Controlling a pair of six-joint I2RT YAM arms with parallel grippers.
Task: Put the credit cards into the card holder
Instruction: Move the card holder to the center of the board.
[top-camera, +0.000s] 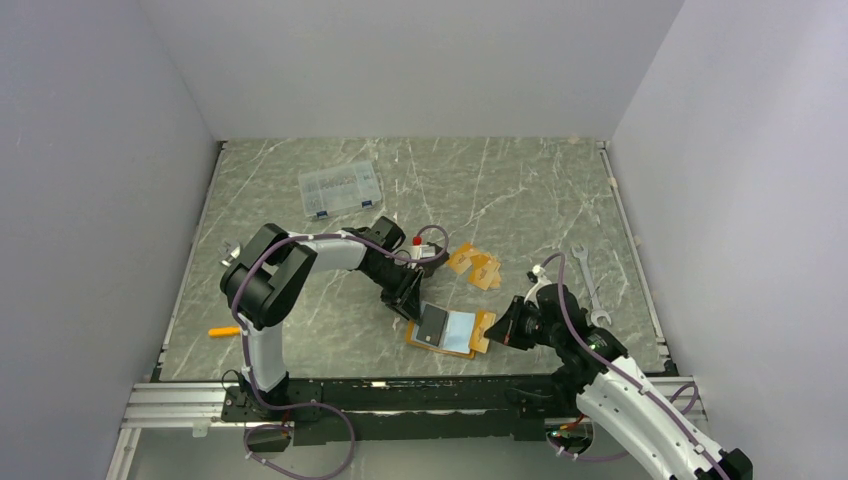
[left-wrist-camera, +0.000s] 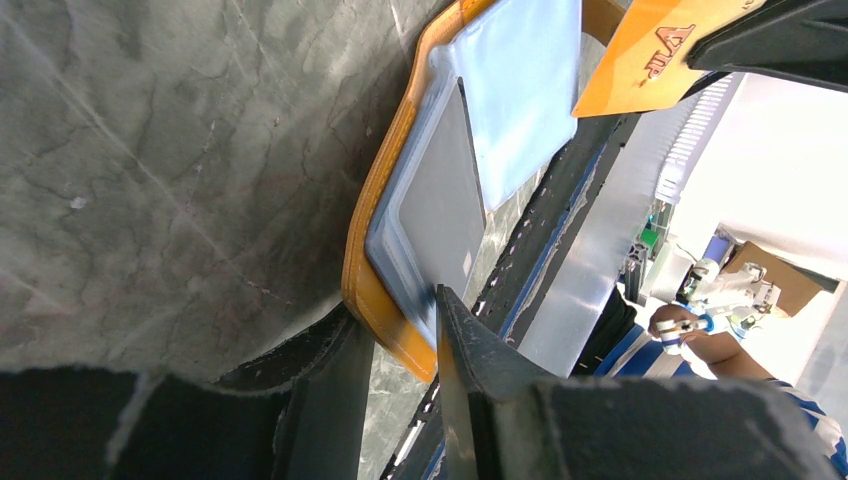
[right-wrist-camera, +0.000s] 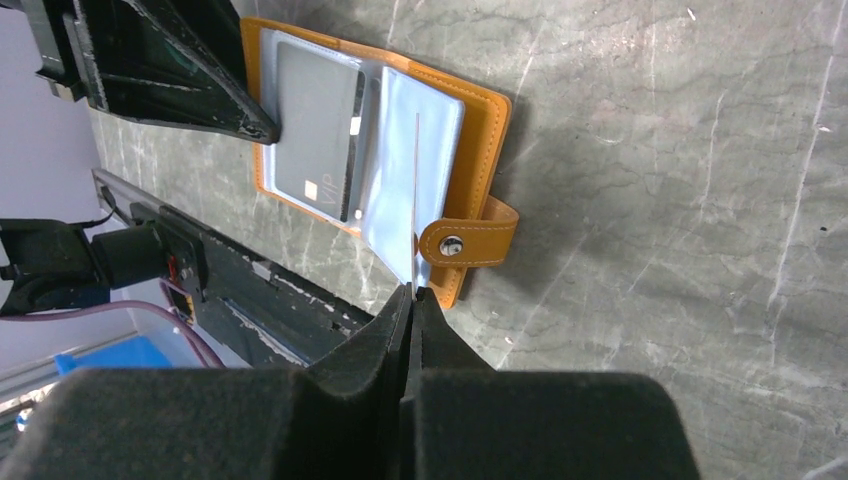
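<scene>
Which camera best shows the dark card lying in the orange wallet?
The right wrist view: the dark card shows nearly whole, face up in the card holder. The left wrist view shows it steeply angled; the top view shows only a small dark patch.

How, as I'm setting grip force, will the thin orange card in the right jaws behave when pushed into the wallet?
Probably stiff: the thin orange card stands straight from the shut right jaws, without sag. Likely light, being so thin edge-on. Its smooth face may slip.
</scene>
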